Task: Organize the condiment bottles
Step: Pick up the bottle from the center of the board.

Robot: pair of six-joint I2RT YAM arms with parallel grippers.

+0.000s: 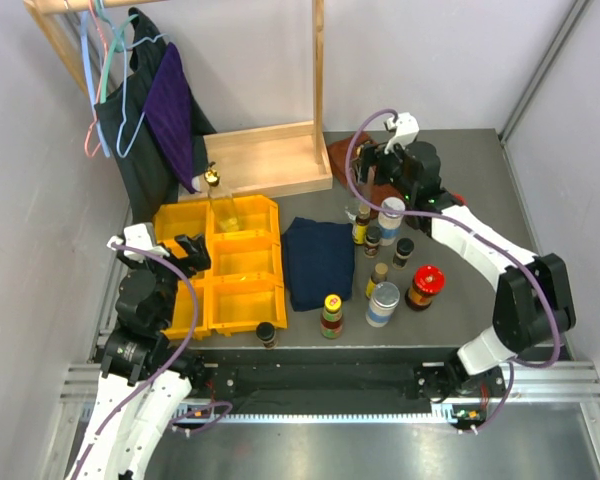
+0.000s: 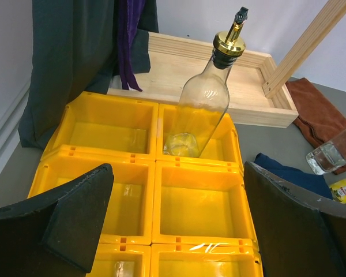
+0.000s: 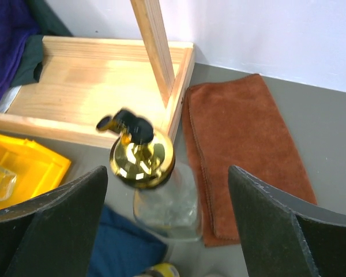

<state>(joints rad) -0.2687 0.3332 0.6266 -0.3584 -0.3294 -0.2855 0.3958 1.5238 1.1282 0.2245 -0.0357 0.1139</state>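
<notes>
Barely begun: one bottle binned, the rest loose on the table.

Left gripper (image 2: 176, 190) hangs spread and empty over the yellow plastic bins (image 2: 155, 164). A clear glass bottle with gold pourer (image 2: 205, 109) leans in their far right compartment, the only one seen stowed. A small black-capped jar (image 1: 266, 333) stands just before the bins, and the other bottles and jars (image 1: 390, 262) cluster right of the dark blue cloth (image 1: 318, 262); only the overhead shows all of these. Right gripper (image 3: 167, 190) straddles a second gold-topped clear bottle (image 3: 141, 158), fingers apart with gaps either side, plain only from its wrist.
</notes>
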